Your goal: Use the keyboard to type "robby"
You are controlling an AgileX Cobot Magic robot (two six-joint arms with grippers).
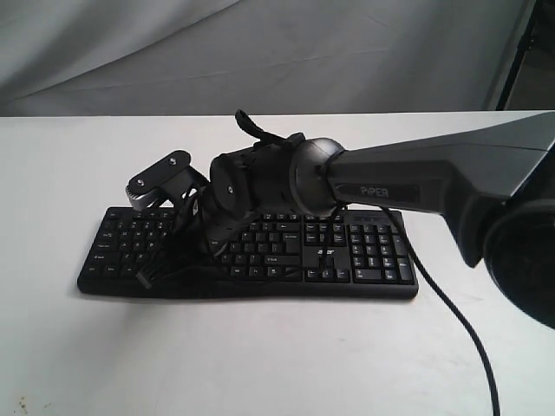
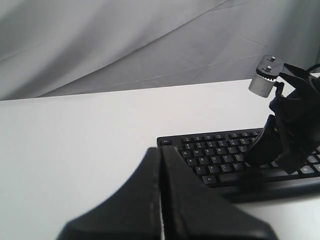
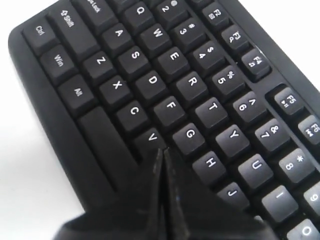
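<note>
On white table (image 1: 260, 355), mid ext view: keyboard (image 1: 375, 256) lies flat, num pad at right, R arm's cable (image 1: 460, 321) trailing over that end toward cam. R arm reaches across to the left-hand letter block. R gripper (image 3: 162, 151): I read fingers pressed together, nothing held, tip over the bottom letter row just beside V key (image 3: 151, 136). Can't tell if it's touching a key. L gripper (image 2: 161, 150): also closed tight, empty, over bare table off the keyboard's left end.
</note>
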